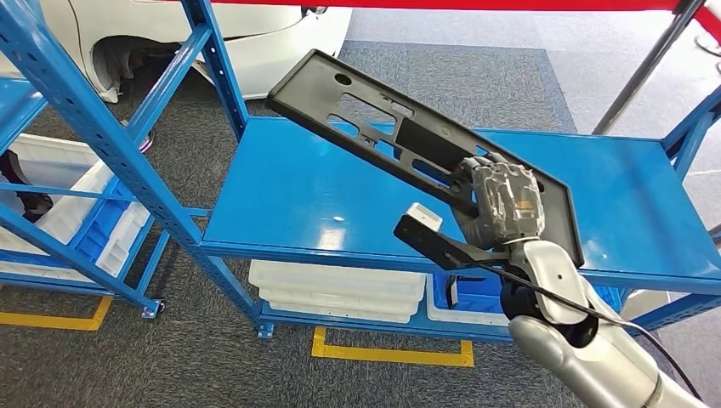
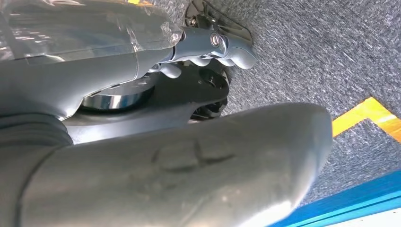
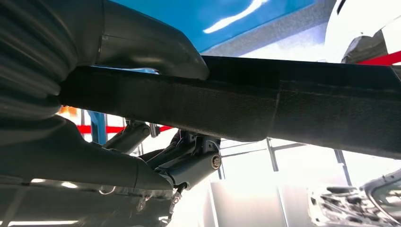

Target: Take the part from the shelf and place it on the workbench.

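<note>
Right robot hand [image 1: 502,204] grips part [image 1: 383,127] above seemingly bare shelf [image 1: 323,195].

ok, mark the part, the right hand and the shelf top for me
part [image 1: 366,102], head view, upper flat face near its cut-outs.
right hand [image 1: 503,204], head view, back of the hand gripping the part.
shelf top [image 1: 298,195], head view, bare blue surface left of the hand.

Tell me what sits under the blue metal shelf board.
Under the blue metal shelf board sit stacked white plastic trays and a blue bin; the robot's right hand and arm cover what lies further right.
</note>
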